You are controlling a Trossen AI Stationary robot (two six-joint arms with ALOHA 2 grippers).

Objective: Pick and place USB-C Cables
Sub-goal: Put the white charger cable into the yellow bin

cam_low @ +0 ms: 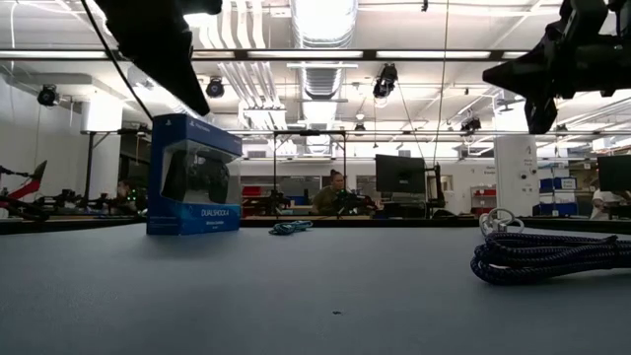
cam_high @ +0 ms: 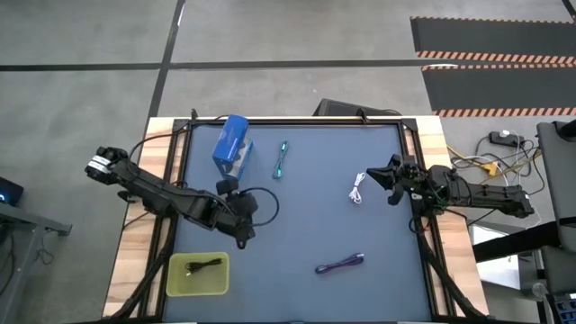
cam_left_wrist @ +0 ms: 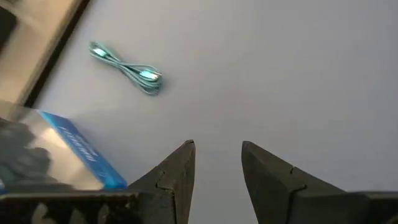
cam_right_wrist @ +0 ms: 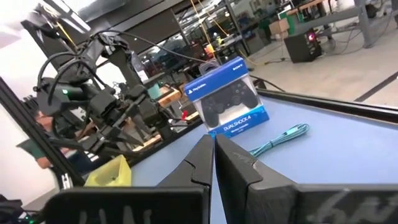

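**One cable binned, three still out on the desk**

High view: the yellow bin (cam_high: 197,274) sits at the lower left of the frame with the black cable (cam_high: 203,265) already inside it. The teal cable (cam_high: 282,159) lies at upper centre, just beside the blue box (cam_high: 232,144). The white cable (cam_high: 358,188) is right of centre, near the right hand (cam_high: 387,181). The purple cable (cam_high: 340,264) lies at the lower centre, well apart from both arms. The left hand (cam_high: 241,230) hangs over bare desk (cam_high: 306,216) between the bin and the box.

Low view: the box stands left of centre, the teal cable low on the desk at mid-frame, and the purple cable (cam_low: 547,259) is large at the right edge with the white one (cam_low: 499,222) just behind it. Both arms hang dark at the top corners.

Left wrist view: the left hand (cam_left_wrist: 217,163) is released, its fingers apart with nothing between them, and the teal cable (cam_left_wrist: 126,67) lies at the upper left, the box corner (cam_left_wrist: 74,155) at the lower left.

Right wrist view: the right hand (cam_right_wrist: 214,154) is clenched shut on nothing; box and teal cable (cam_right_wrist: 280,139) show beyond it.

Risk: the teal cable lies close to the box, so a reach for it may nudge the box. A thin bundle may also slip from a pinch that lands off its middle.
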